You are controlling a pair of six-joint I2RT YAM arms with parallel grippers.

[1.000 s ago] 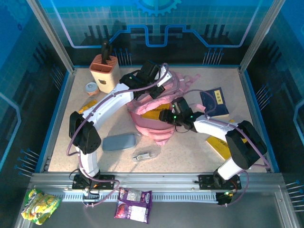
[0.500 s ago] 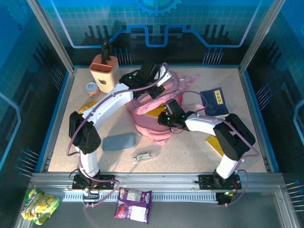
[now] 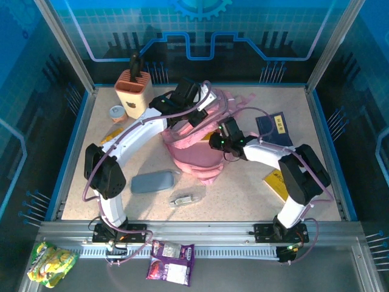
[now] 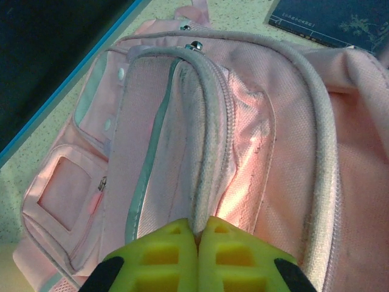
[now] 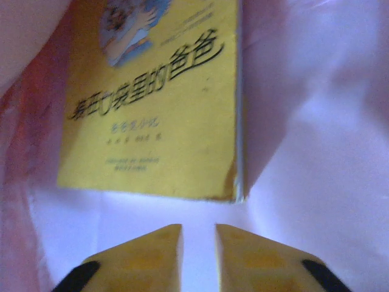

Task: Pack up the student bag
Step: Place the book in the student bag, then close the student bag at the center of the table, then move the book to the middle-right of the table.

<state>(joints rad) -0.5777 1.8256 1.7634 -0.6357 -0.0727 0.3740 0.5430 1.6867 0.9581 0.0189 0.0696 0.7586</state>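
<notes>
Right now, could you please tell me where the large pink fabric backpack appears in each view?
Top external: large pink fabric backpack at the centre of the table.
Left wrist: backpack centre, zipper rim pinched by the left gripper.
Right wrist: its pink lining surrounds a yellow book.
Shared landmark: the dark blue book, beside the backpack in top and left wrist views.

Pink bag (image 4: 285, 121) w/ greyish zip edges, yellow book (image 5: 152, 109) w/ black txt, navy book (image 3: 276, 128).

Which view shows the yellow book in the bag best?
Right wrist: the yellow book lies close, cover print visible. Top external gives a small yellow patch inside the student bag.
</notes>
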